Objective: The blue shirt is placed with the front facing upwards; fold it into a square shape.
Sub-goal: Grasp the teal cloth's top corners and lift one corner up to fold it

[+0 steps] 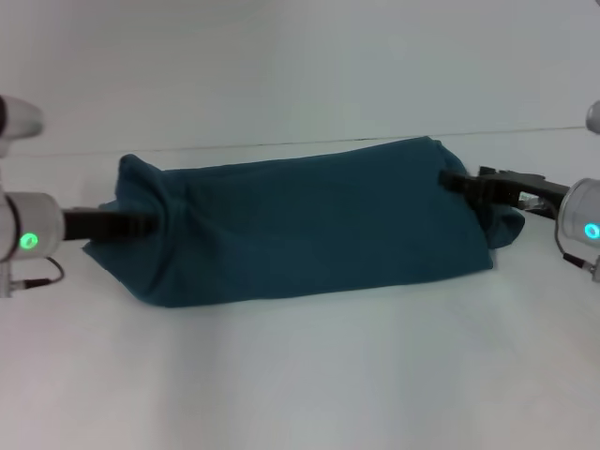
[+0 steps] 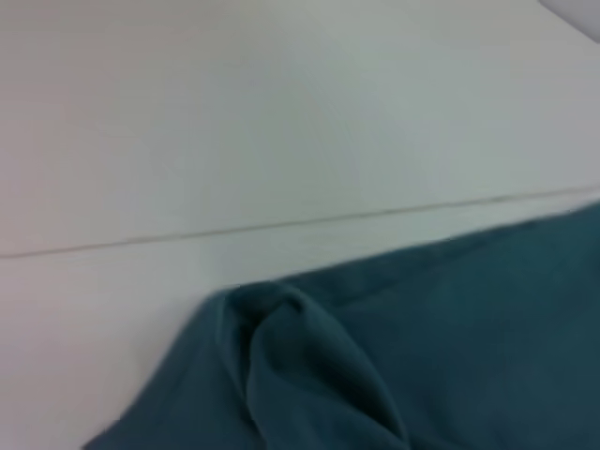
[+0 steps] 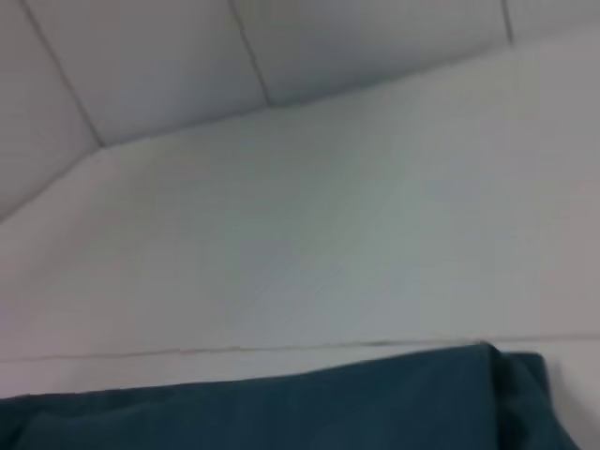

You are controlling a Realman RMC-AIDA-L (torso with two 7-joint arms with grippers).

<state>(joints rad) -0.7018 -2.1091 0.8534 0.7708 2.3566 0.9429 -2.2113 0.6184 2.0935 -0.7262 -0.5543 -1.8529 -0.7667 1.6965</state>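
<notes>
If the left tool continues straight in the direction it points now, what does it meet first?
Most likely the dark teal-blue cotton shirt itself. In the head view the left tool points toward the robot's right and its tip is already at the shirt's left-end folds. Beyond that lies more cloth, then the right tool.
</notes>
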